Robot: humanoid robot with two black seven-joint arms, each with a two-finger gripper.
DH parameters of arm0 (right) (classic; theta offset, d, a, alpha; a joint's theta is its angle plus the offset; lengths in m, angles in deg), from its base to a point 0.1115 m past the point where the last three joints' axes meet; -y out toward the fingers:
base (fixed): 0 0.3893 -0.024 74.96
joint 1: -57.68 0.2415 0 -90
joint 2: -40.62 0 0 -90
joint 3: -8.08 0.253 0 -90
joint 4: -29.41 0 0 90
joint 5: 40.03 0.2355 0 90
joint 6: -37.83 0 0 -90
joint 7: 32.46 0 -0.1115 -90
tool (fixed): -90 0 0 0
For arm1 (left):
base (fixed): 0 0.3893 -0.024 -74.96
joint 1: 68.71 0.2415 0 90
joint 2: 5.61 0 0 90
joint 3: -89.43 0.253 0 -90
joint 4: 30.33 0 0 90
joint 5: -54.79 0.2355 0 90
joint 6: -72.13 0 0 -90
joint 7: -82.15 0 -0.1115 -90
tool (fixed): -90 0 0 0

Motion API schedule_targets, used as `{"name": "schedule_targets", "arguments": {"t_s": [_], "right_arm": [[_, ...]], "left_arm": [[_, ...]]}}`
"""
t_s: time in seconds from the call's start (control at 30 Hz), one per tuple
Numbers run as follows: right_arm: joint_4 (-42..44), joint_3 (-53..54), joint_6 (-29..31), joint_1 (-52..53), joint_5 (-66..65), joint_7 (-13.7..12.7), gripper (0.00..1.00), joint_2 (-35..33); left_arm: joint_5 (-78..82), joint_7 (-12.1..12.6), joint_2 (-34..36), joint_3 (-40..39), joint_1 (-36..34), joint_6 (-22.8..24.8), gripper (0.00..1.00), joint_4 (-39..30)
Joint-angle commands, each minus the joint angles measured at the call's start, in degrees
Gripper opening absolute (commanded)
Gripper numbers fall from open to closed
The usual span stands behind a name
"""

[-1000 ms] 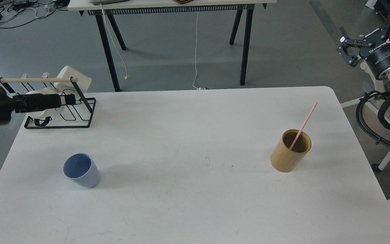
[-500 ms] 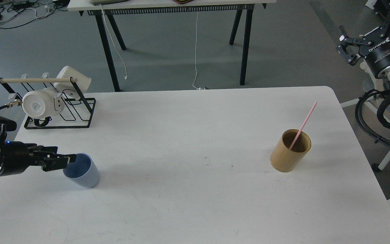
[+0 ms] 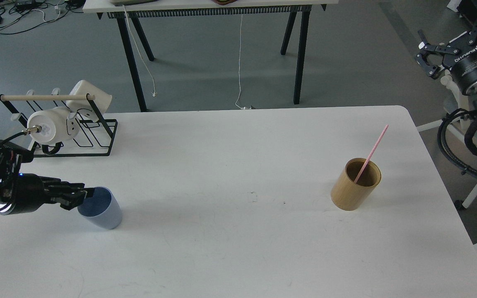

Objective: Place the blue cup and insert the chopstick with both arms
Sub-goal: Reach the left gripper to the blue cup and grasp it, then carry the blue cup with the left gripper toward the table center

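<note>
The blue cup (image 3: 99,213) stood at the table's (image 3: 230,252) near-left, the left gripper (image 3: 84,194) at its rim, finger spread indiscernible. The chopstick (image 3: 371,154) leaned in the tan cylinder (image 3: 355,184) at right. The right gripper (image 3: 428,58), fingers parted and empty, hung beyond the table's edge.

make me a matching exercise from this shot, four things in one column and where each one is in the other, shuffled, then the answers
Things:
1. blue cup
2. chopstick
3. white mugs
4. right gripper

Places:
A. on the black wire rack, far left corner of the table
B. raised off the table's right edge
C. leaning inside the tan cylinder
D. near left of the table, at the left gripper tips

Pairs: 1-D, 2-C, 3-A, 4-B
</note>
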State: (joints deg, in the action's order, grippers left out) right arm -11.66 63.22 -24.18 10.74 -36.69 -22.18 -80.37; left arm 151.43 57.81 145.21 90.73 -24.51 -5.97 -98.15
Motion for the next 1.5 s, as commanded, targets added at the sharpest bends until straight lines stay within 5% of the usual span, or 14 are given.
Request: {"name": "schedule_targets", "arguments": {"t_s": [0.0, 0.27, 0.47, 0.67, 0.73, 0.97, 1.47], "right_arm": [[-0.1, 0.1, 0.0, -0.1, 0.0, 0.0, 0.99, 0.0], [-0.2, 0.2, 0.0, 0.1, 0.0, -0.1, 0.99, 0.0], [-0.2, 0.3, 0.0, 0.1, 0.0, 0.0, 0.99, -0.1], [-0.2, 1.0, 0.0, 1.0, 0.0, -0.1, 0.99, -1.4], [0.1, 0.9, 0.0, 3.2, -0.2, -0.3, 0.99, -2.1], [0.2, 0.4, 0.0, 7.4, -0.3, -0.8, 0.99, -2.8], [0.2, 0.2, 0.0, 7.3, -0.6, -0.8, 0.99, -3.9]], "left_arm": [[0.0, -0.6, -0.1, 0.5, 0.1, 0.1, 0.15, 0.0], [0.3, -2.6, -0.1, 0.9, 0.0, 0.1, 0.01, -0.3], [0.3, -3.7, 0.3, -0.1, -2.4, 0.7, 0.00, -2.4], [0.4, -3.7, -1.1, -0.3, -10.4, 10.4, 0.00, -7.2], [0.4, -3.7, -4.0, -0.2, -12.5, 11.5, 0.00, -7.7], [2.8, 1.9, -17.4, 0.1, -17.7, 16.1, 0.00, -7.3], [17.7, 5.0, -39.4, 0.5, -21.5, 16.1, 0.01, 2.0]]}}
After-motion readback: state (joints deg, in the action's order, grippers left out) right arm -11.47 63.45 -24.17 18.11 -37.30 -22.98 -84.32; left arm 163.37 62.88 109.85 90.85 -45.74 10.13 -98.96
